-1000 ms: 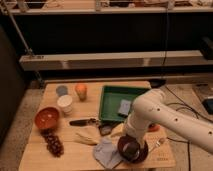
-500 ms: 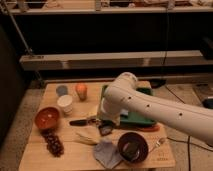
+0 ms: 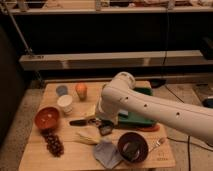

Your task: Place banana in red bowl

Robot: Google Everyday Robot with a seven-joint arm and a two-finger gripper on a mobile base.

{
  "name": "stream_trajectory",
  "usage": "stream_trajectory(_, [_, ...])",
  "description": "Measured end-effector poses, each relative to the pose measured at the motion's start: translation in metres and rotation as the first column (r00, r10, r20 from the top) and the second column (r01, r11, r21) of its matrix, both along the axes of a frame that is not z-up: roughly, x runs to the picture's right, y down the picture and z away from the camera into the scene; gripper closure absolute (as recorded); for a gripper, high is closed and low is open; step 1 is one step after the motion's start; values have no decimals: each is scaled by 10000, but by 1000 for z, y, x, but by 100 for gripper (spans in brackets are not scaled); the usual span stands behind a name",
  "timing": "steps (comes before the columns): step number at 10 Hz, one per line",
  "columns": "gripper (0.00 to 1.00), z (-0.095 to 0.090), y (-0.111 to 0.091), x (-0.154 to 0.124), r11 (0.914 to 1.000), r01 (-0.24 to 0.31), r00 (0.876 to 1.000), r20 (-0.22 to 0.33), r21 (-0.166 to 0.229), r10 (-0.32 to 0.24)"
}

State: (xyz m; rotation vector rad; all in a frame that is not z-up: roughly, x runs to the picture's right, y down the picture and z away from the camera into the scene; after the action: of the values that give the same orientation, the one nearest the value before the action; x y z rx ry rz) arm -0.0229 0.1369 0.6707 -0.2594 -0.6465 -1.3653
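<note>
Lying left-to-right on table (image 3: pixel 50 160), banana (image 3: pixel 87 136) just beside pincer (image 3: pixel 103 126)

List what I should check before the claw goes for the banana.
1. The banana lies on the table, not in the red bowl: ok.
2. The red bowl stands upright at the table's left: ok.
3. The claw is raised, just right of the banana: ok.
4. The dark utensil is clear of the banana: cannot tell.
5. The grapes lie beside the red bowl, not in it: ok.
</note>
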Motion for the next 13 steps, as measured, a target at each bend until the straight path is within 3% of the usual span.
stream_trajectory(2, [20,-4,14,-11,9927,1169,9875,1031,289,-1193])
stream_trajectory(3, [20,-8,28,-23,9698,2349,9509,1912,660,-2433])
stream_trajectory(4, [20,-11,41,-34,9403,3253,9052,2546,1003,-3404])
stream_trajectory(5, [20,-11,50,-40,9208,3712,8769,2808,1197,-3900])
stream_trajectory(6, [20,-13,72,-62,8719,4622,8074,3298,1618,-4893])
stream_trajectory(7, [20,-9,81,-71,8534,4908,7818,3436,1754,-5203])
stream_trajectory(9, [20,8,90,-78,8384,5115,7649,3447,1885,-5441])
stream_trajectory(10, [20,17,93,-86,8352,5138,7592,3493,1963,-5492])
stream_trajectory(13, [20,25,92,-91,8367,5069,7622,3454,2074,-5474])
